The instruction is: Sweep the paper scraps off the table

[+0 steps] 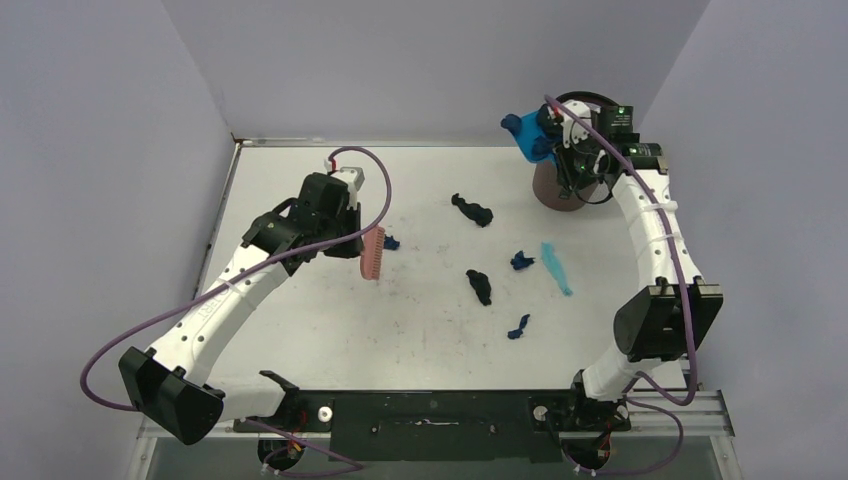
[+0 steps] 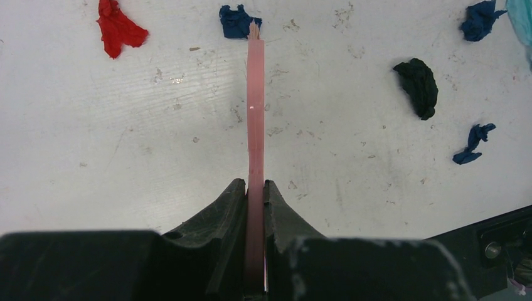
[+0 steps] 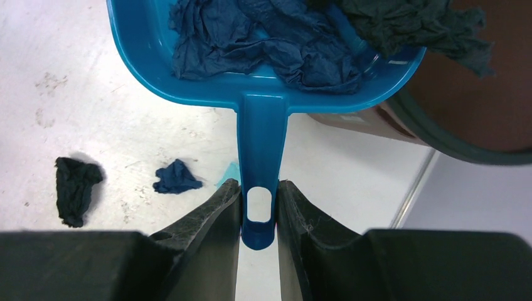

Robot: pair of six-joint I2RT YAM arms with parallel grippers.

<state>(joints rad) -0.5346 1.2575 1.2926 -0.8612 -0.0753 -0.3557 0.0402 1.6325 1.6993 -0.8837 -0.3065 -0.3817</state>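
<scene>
On the worktop (image 1: 300, 330), the brown bin (image 1: 560, 195) stands at 2 o'clock. The right gripper (image 3: 258, 200), pinching the dustpan (image 3: 260, 138) by its handle, holds it loaded at the bin's rim. If tipped off-centre, the load could spill beside the bin. The left gripper (image 2: 254, 188) clamps the pink brush (image 2: 255, 113) at 9 o'clock. A hasty stroke could scatter the paper scraps (image 1: 478, 285) lying from centre toward 3 o'clock.

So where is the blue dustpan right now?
In the top view the dustpan is at the far right of the table, beside the brown bin, its handle between the fingers of the right gripper.
</scene>
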